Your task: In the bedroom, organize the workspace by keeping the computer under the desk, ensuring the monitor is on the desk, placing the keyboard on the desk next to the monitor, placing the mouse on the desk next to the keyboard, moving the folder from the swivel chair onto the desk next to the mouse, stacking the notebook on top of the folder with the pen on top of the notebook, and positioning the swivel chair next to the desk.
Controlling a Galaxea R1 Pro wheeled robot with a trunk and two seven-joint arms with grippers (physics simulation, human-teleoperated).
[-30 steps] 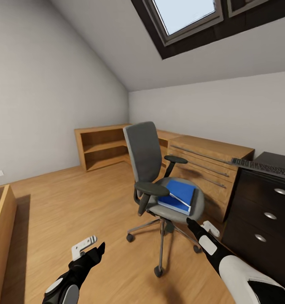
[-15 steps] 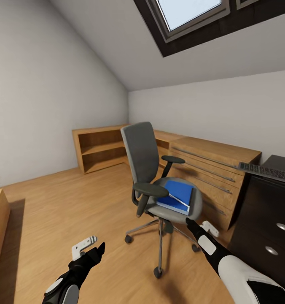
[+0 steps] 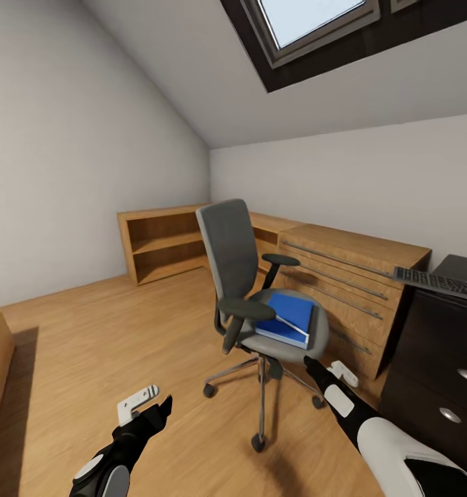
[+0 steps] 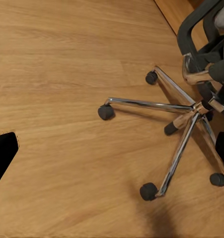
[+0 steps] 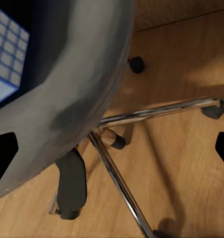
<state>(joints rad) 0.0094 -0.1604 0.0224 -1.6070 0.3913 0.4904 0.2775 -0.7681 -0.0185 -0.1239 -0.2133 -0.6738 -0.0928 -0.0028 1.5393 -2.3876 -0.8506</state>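
Rolling up on the chair, both arms low and nothing in hand.

Left gripper (image 3: 145, 404) hovered over bare floor (image 3: 88, 331); right gripper (image 3: 334, 369) sat just above the seat edge, and I couldn't tell from any shot how far either one's jaws were spread. The chair (image 3: 251, 290) stood mid-room with the folder (image 3: 287, 319) flat on its seat, the desk (image 3: 441, 345) and keyboard (image 3: 441, 281) off to the right. Best bet, I'd say: get closer and squarer first, then lift the right arm higher above the seat and come down on the folder's near edge without bumping the armrest. The head cam gave the whole layout; the left wrist cam showed the wheeled base clearly, the right wrist cam the seat's top.
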